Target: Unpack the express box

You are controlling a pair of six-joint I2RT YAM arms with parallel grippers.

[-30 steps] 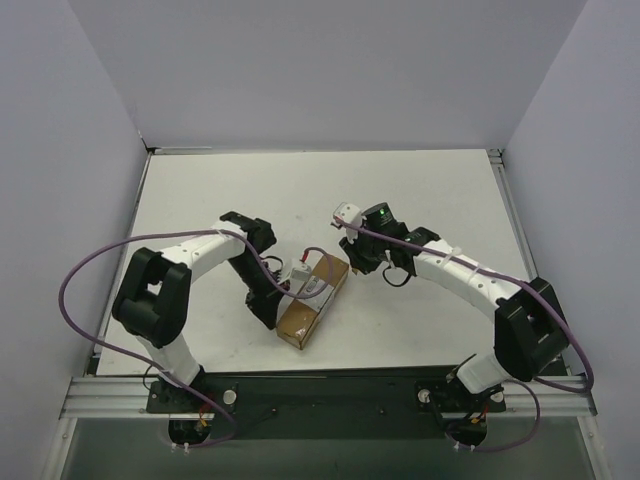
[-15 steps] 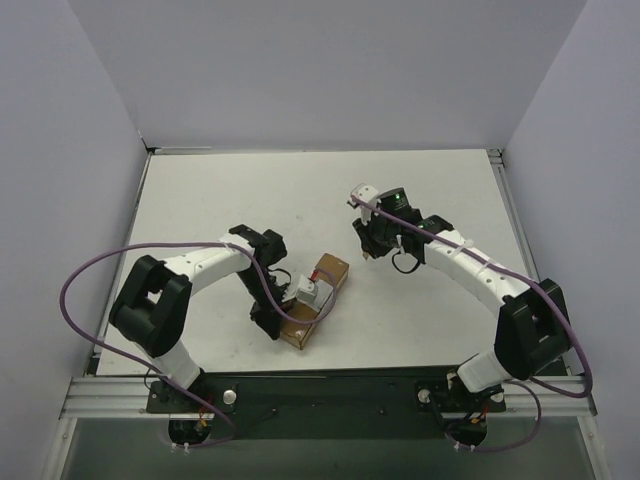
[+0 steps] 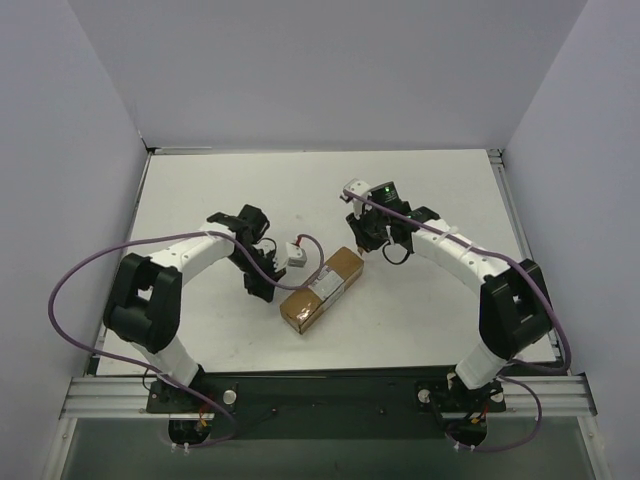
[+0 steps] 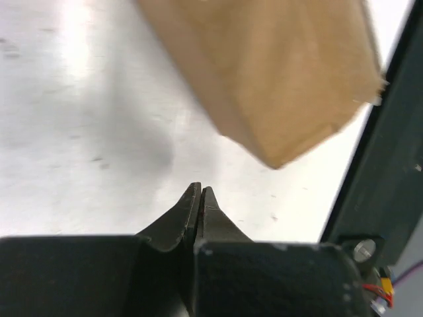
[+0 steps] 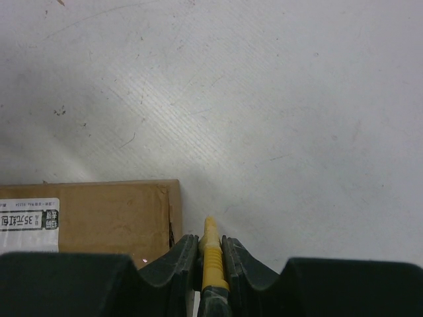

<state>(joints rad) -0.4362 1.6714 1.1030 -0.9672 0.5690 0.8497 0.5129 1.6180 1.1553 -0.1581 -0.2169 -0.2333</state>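
The express box (image 3: 322, 288) lies slantwise on the white table, brown card with a white label (image 3: 327, 284) and tape on top. My left gripper (image 3: 261, 290) is shut and empty just left of the box, apart from it; in the left wrist view its tips (image 4: 199, 191) hover over bare table below the box's end (image 4: 277, 72). My right gripper (image 3: 366, 250) sits at the box's far right end, shut on a yellow utility knife (image 5: 209, 228). In the right wrist view the knife tip pokes out just right of the box's corner (image 5: 132, 214).
The black rail (image 4: 390, 165) along the table's near edge shows beyond the box in the left wrist view. Grey walls enclose the white table (image 3: 430, 200) on three sides. Purple cables loop off both arms.
My left gripper moved away from the table's near edge. The box swung and shifted a little right and away. My right gripper stayed near the box's far end with the knife.
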